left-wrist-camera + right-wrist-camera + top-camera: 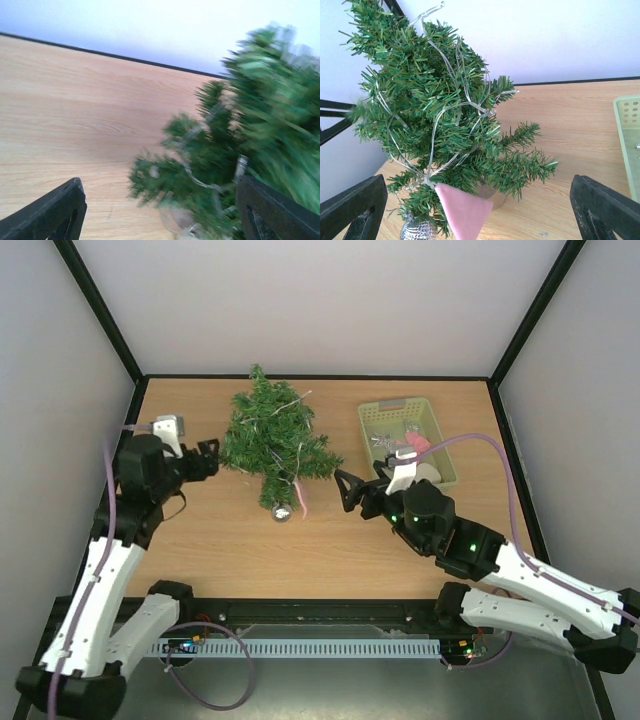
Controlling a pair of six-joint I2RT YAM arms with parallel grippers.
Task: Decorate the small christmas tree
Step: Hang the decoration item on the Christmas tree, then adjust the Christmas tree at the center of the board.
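Note:
The small christmas tree (275, 440) stands on the wooden table (200, 540), wound with a silvery wire string. A pink felt piece (301, 495) and a silver ball (281, 512) hang at its near side. My left gripper (212, 458) is open and empty just left of the tree. In the left wrist view the tree (250, 150) is blurred, between the spread fingers (50, 215). My right gripper (343, 492) is open and empty just right of the tree's base. The right wrist view shows the tree (435, 110), pink piece (465, 210) and silver ball (417, 231) close ahead.
A pale green basket (433, 435) with several small ornaments stands at the back right, behind my right wrist. Its rim (629, 140) shows at the right edge of the right wrist view. Grey walls with black frame bars enclose the table.

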